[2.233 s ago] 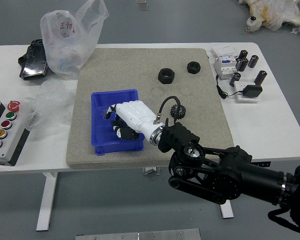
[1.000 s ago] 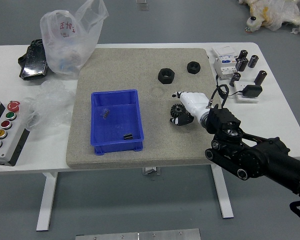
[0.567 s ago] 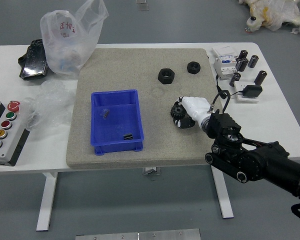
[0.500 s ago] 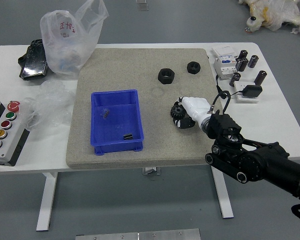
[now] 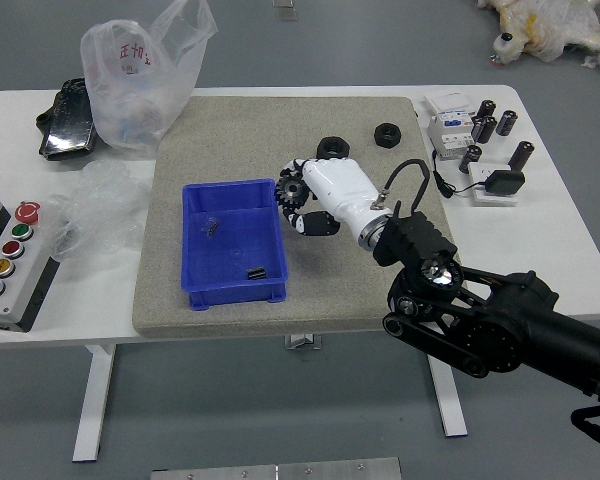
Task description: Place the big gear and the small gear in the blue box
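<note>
My right hand (image 5: 306, 196) is above the mat at the right rim of the blue box (image 5: 232, 288), its white fingers shut on a dark toothed gear (image 5: 292, 191). The gear's toothed face shows at the fingertips, close to the box's upper right side. Inside the box lie a small black ribbed piece (image 5: 256, 273) near the front right and a small greyish-black piece (image 5: 212, 228) at the left. Whether either is the small gear, I cannot tell.
Two black nuts (image 5: 387, 135) are at the mat's back, one partly behind the hand. Plastic bags (image 5: 140, 75) and a button panel (image 5: 15, 262) stand left. Black cylinders (image 5: 506, 122) and white devices (image 5: 450, 133) are at the right.
The right hand left the box, closed on the gear lying on the mat to the right, and has carried it left and slightly away to the box's edge.
</note>
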Robot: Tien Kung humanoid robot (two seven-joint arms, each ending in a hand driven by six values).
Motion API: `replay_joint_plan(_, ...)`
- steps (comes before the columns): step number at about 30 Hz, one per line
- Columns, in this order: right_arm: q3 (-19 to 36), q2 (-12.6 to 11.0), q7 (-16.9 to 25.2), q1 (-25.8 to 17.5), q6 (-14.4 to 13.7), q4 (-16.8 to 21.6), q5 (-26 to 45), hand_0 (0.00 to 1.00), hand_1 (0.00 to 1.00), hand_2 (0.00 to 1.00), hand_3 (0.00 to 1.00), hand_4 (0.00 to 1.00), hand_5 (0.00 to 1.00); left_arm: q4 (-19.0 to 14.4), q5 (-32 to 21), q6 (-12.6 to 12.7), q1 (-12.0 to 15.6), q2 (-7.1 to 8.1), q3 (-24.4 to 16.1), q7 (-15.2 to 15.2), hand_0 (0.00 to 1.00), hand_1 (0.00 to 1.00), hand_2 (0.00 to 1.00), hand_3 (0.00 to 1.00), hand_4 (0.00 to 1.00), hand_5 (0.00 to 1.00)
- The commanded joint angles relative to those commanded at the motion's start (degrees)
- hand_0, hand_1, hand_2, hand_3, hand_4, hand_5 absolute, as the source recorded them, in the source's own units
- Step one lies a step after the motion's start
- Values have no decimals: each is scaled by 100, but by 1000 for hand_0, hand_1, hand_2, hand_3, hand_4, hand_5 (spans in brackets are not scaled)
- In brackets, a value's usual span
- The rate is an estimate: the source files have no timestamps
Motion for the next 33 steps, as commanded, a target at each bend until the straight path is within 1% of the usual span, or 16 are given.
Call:
replay_joint_plan(2, -148, 142, -13, 26, 45, 161, -114, 438, 598, 579, 444, 248, 2, -2, 16, -6, 1, -7, -11, 7, 708, 542, 538, 702, 720, 592)
replay_joint_plan(4, -266, 250, -43, 48, 123, 203, -192, 438, 598, 579, 444, 248, 2, -3, 33, -10, 1, -11, -24, 13, 708, 542, 538, 702, 720, 592)
replay_joint_plan(5, -308, 287, -63, 56, 165, 203, -225, 618, 861, 888, 710, 453, 231, -3, 40, -12, -1, -12, -29, 15, 708, 542, 539, 702, 721, 593)
replay_joint_plan(10, -393, 386, -140, 70, 303, 174, -327, 618, 861, 888, 710, 453, 231, -6, 76, -21, -8, -16, -57, 29, 708, 542, 539, 702, 721, 593)
replay_joint_plan(11, -391, 391, -148, 72, 314, 168, -334, 654, 927, 970, 894, 717, 318, -7, 80, -22, -9, -18, -61, 32, 708, 544, 538, 703, 721, 595)
replay_joint_plan(16, -379, 395, -194, 67, 361, 130, -336, 654, 927, 970, 894, 717, 318, -11, 96, -29, -7, -25, -76, 47, 708, 544, 538, 703, 721, 595)
replay_joint_plan(17, -380, 396, -197, 60, 364, 121, -328, 652, 939, 978, 910, 802, 386, -12, 96, -30, -8, -27, -78, 49, 708, 545, 538, 704, 722, 598)
replay_joint_plan(18, -380, 395, -198, 53, 363, 116, -320, 652, 939, 978, 910, 802, 386, -13, 96, -31, -9, -28, -79, 50, 708, 545, 538, 704, 722, 598)
replay_joint_plan(22, -209, 348, -117, -10, 214, 182, -208, 652, 939, 978, 910, 802, 386, -14, 97, -32, -7, -31, -82, 54, 708, 545, 538, 704, 722, 598)
replay_joint_plan(23, -132, 321, -84, -34, 167, 219, -143, 590, 903, 940, 875, 808, 410, -14, 96, -32, -6, -32, -82, 54, 708, 545, 538, 704, 723, 599)
replay_joint_plan(26, 249, 153, 128, -190, -49, 422, 215, 590, 903, 940, 875, 808, 410, -14, 81, -29, -1, -35, -74, 53, 708, 545, 538, 704, 723, 599)
replay_joint_plan(28, 535, -2, 321, -344, -178, 573, 456, 590, 903, 940, 875, 808, 410, -12, 60, -22, 4, -35, -60, 46, 708, 545, 538, 704, 723, 599)
replay_joint_plan(29, 702, -88, 435, -431, -236, 648, 601, 576, 826, 853, 818, 769, 392, -11, 56, -20, 7, -36, -56, 45, 708, 543, 538, 704, 722, 601)
replay_joint_plan(33, 1395, -389, 948, -839, -417, 846, 1271, 576, 826, 853, 818, 769, 392, -7, 29, -10, 23, -40, -36, 32, 708, 543, 538, 704, 722, 601)
